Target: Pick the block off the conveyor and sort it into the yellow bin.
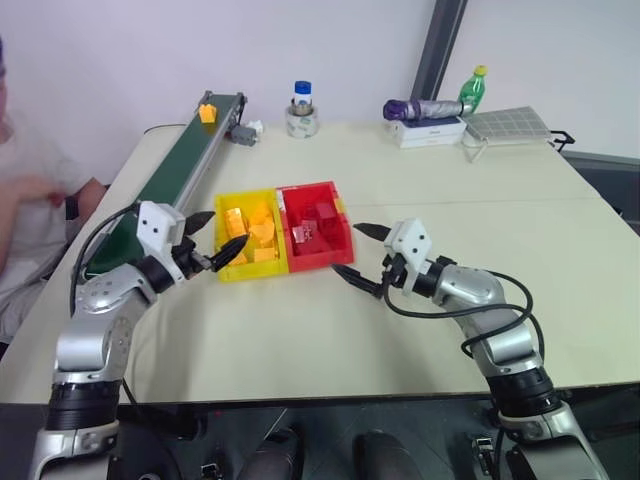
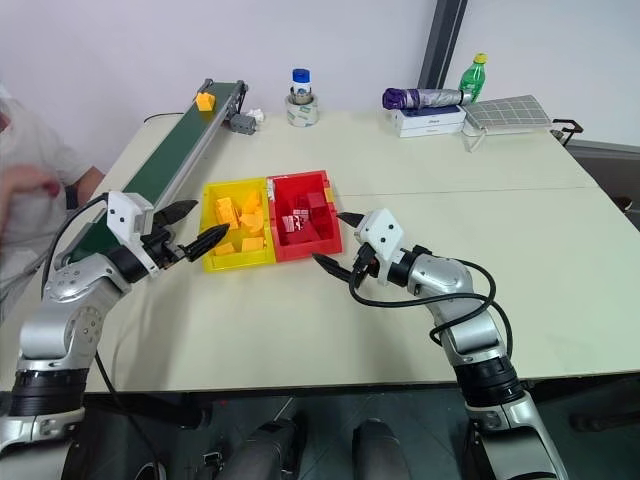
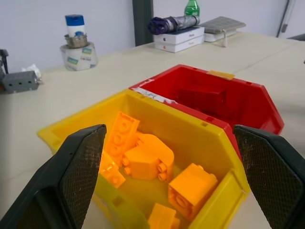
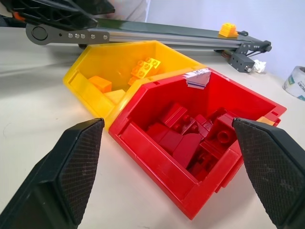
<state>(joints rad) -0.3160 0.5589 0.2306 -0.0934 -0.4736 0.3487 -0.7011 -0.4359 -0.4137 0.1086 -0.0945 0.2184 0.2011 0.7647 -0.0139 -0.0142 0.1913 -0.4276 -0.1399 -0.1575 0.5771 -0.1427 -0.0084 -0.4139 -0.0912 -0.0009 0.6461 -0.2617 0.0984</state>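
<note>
The block (image 1: 207, 112), small and yellow-orange, rides at the far end of the conveyor (image 1: 185, 160), a dark green belt running along the table's left side. Beside the belt, the yellow bin (image 1: 252, 273) holds several yellow bricks. My left gripper (image 1: 230, 226) hovers open at the bin's near left corner, with nothing between its fingers. Its wrist view looks straight into the yellow bin (image 3: 200, 143). My right gripper (image 1: 345, 247) stands open and empty just right of the red bin (image 1: 322, 263). The block (image 4: 228, 30) also shows far off on the belt in the right wrist view.
The red bin, touching the yellow one, holds several red bricks. A tape roll with a bottle (image 1: 302, 115), a folded umbrella on a white box (image 1: 425, 110), a green bottle (image 1: 472, 90) and a grey mat (image 1: 510, 123) line the far edge. A person (image 1: 20, 200) sits at the left.
</note>
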